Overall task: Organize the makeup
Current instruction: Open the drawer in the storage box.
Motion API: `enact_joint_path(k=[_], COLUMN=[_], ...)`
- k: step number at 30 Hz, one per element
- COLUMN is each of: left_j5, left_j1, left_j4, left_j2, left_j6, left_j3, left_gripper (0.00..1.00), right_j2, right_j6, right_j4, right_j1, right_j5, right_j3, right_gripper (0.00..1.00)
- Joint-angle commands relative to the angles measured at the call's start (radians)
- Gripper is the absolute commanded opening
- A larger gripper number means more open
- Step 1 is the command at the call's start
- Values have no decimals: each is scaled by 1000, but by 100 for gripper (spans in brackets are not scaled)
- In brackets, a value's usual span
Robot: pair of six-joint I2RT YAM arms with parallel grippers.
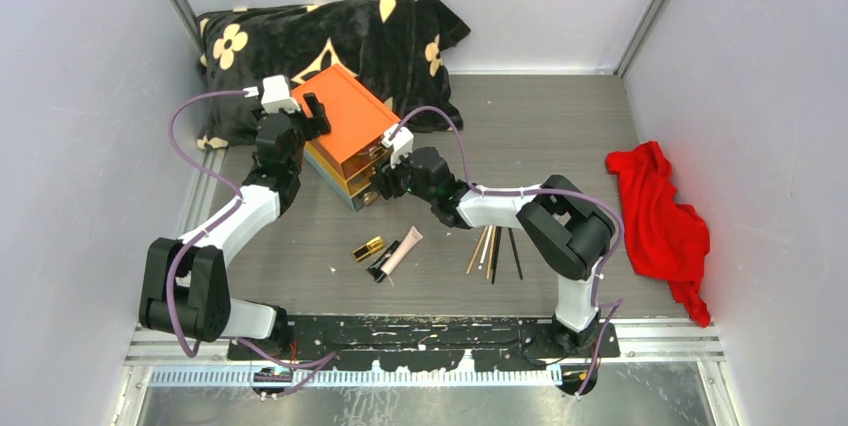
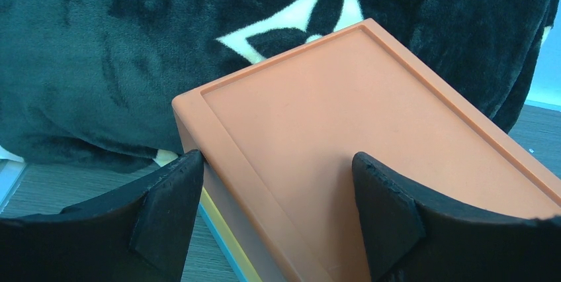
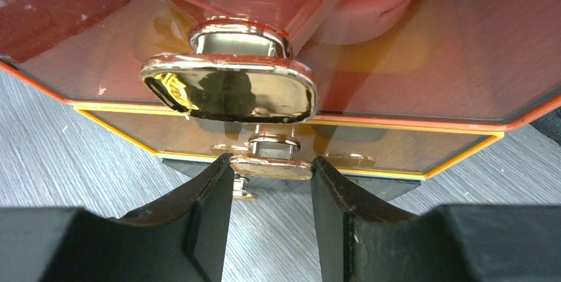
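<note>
Nearest us, in front of the drawer box (image 1: pixel 345 126): gold-black lipstick (image 1: pixel 368 248), black tube (image 1: pixel 379 267), pink tube (image 1: pixel 403 249) and thin brushes (image 1: pixel 493 252), loose on the grey woodgrain table (image 1: pixel 300 236), not yet stowed.

At the box's front, the right gripper (image 3: pixel 271 179) is narrowed about a small gold knob (image 3: pixel 272 165), likely to pull that tinted clear drawer (image 3: pixel 165 133). Whether it pinches, we cannot tell.

The left gripper (image 2: pixel 276 169) is spread wide astride a corner of the matte orange top (image 2: pixel 331 116); bracing, we judge.

Plush black blanket (image 1: pixel 330 36) behind the box.
</note>
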Motion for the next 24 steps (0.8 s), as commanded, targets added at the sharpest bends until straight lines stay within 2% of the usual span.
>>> enact_joint_path(k=[1, 16, 24], left_j5=[129, 129, 128], left_j1=[-26, -26, -26], left_j4=[-297, -295, -296], left_j2=[76, 73, 74], left_j6=[44, 45, 46], left_j3=[-56, -57, -57], left_gripper=[80, 80, 80], right_j2=[-18, -144, -271], right_j6=[-2, -10, -17], right_j4=[103, 55, 12], right_j1=[-5, -4, 3], right_j5=[5, 31, 79], right_j3=[52, -127, -238], right_gripper=[18, 18, 18])
